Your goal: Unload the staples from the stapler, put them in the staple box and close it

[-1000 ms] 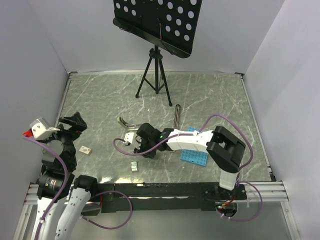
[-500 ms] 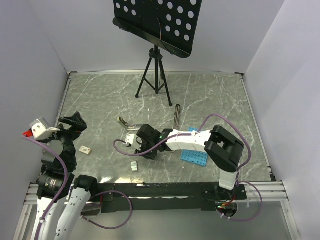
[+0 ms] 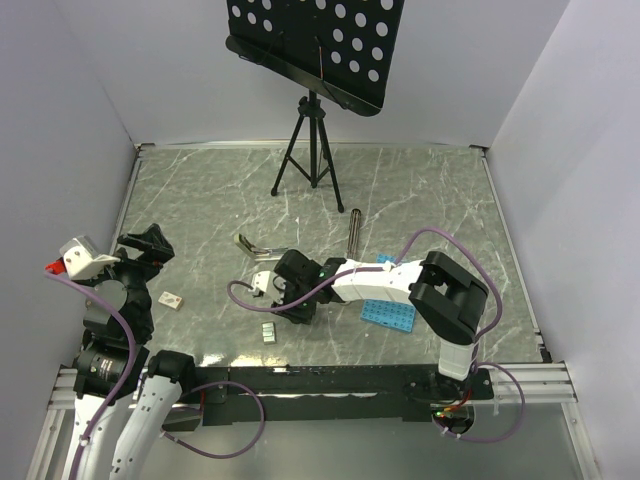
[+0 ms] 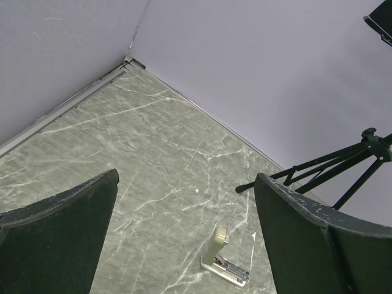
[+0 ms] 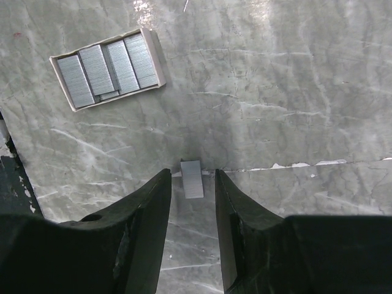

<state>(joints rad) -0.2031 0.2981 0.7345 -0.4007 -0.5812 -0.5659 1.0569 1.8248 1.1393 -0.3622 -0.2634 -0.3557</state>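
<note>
The stapler [image 3: 250, 244] lies open in a V on the marble table, left of centre; it also shows in the left wrist view [image 4: 228, 267], one arm standing up. A small block of staples [image 3: 268, 331] lies on the table near the front. In the right wrist view this block [image 5: 192, 181] lies flat just at the tips of my right gripper [image 5: 192, 174], whose fingers stand apart either side of it without touching. In the top view my right gripper [image 3: 282, 298] is low over the table between stapler and block. My left gripper [image 3: 150, 245] is open, empty, raised at far left.
A small open box of staple strips [image 3: 171, 299] lies near the right gripper, and shows in the right wrist view [image 5: 107, 68]. A blue perforated plate [image 3: 390, 312] lies under the right arm, a dark rod [image 3: 355, 228] behind it. A black tripod stand [image 3: 312, 150] stands at the back.
My right gripper has crept slightly toward the front, closer to the staple block. The left arm, the stapler and the block have not moved.
</note>
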